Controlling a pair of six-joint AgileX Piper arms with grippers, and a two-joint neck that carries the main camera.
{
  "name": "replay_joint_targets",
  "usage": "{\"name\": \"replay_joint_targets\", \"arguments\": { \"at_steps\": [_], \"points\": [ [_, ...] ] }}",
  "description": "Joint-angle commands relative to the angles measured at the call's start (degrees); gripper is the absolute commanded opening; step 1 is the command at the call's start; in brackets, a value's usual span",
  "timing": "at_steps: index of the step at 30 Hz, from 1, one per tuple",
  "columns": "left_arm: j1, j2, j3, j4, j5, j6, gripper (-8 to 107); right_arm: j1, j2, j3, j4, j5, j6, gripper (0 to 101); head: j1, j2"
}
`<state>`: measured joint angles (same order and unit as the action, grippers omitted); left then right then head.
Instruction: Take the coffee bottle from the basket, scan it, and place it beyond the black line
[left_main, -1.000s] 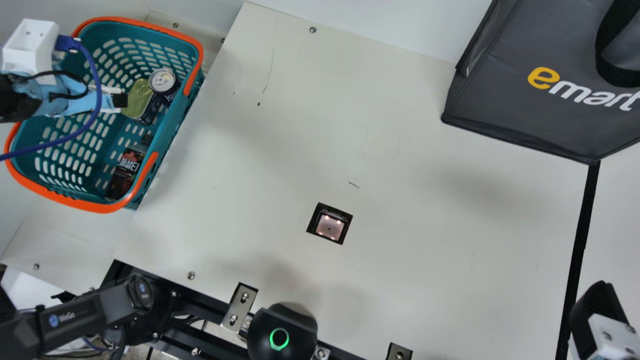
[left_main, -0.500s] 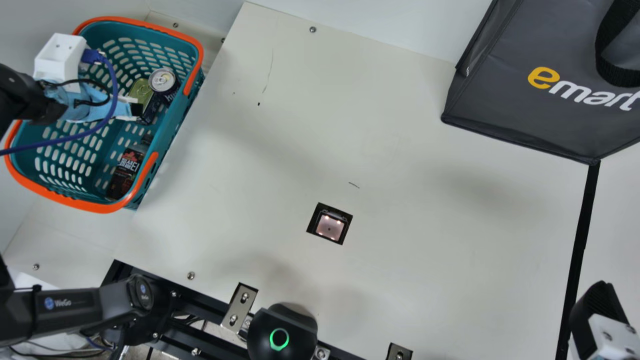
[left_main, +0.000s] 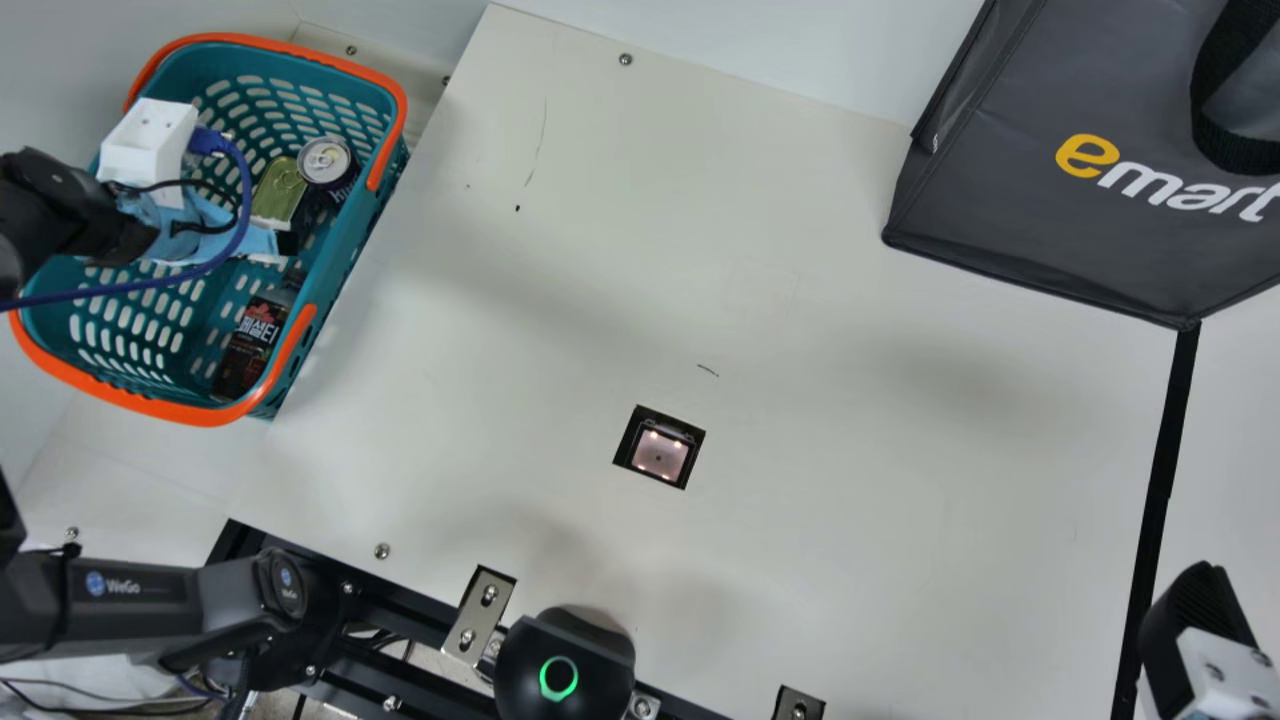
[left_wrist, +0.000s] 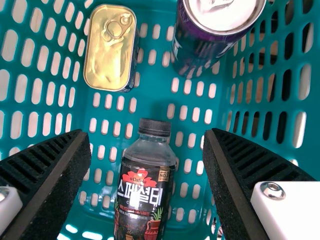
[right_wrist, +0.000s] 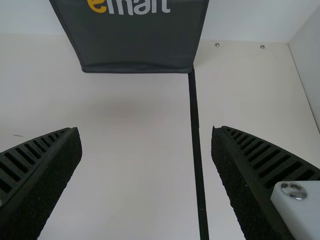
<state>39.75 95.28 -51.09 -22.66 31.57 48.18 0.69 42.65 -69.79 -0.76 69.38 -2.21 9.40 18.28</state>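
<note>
Left hand, one: over the basket, its two black ribbed fingers spread wide apart, gripping nothing.
Coffee bottle, one, black cap, dark label with red motif: in the basket, lying label up, just beyond the left hand; cap end toward the hand, seen between the fingers in the wrist view.
Flat tin, one, gold lid with pull ring: in the basket, near the hand, on the side away from the bottle.
Drink can, one, dark purple, silver top: upright in the basket, near the tin, a little farther from the hand.
Basket, one, teal lattice, orange rim: around the items above, beneath the hand.
Scanner, one, lit panel in a dark square opening: set in the cream tabletop, outside the basket, well apart from the left hand.
Bag, one, dark grey with black strap: farther from the left hand than the scanner, across the tabletop.
Black line, one: from the bag's lower corner toward the right hand.
Right hand, one: beside the line, farthest from the left; fingers parted, holding nothing.
</note>
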Motion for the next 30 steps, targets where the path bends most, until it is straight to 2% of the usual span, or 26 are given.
{"name": "replay_joint_targets", "arguments": {
  "at_steps": [1,30],
  "points": [
    [0.21,0.53,0.20,-0.13,-0.40,0.45,90,0.00,0.00,0.00,0.00,0.00,0.00,91,-1.48,0.14],
    [0.21,9.42,3.10,-5.41,-9.08,8.84,90,0.00,0.00,0.00,0.00,0.00,0.00,91,-1.48,0.14]
  ]
}}
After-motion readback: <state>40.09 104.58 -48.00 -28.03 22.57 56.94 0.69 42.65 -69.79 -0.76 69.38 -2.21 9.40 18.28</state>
